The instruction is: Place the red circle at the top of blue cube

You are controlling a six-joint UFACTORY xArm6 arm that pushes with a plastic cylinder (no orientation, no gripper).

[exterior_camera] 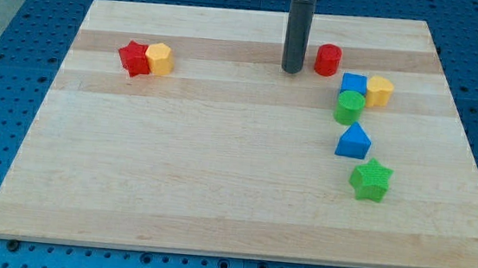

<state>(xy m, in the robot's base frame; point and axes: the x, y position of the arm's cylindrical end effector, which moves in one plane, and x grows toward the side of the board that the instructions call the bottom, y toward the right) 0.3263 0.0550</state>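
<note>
Near the view's top right of the tabletop (216, 193), my tip (292, 70) is resting just to the view's left of the red circle (328, 60), with a narrow gap showing between them. There is no pincer on this arm, only the straight rod, so nothing is being spread, pressed or pinched; all the work is being done by sideways pushing.

The red circle is sitting slightly up and to the view's left of the blue cube (354, 83), close to it but not quite straight above. That is probably why the tip is standing on the circle's left side: a short push toward the view's right looks like what is needed to line the circle up over the cube.

The cube is crowded by neighbours. A yellow block (380, 91) is touching its right side, and a green cylinder (349, 107) is pressing against its lower edge. Further down, a blue triangle (354, 141) and a green star (370, 180) are lying in a loose column. Well apart, at the view's upper left, a red star (134, 58) and a second yellow block (160, 58) are sitting together, touching.
</note>
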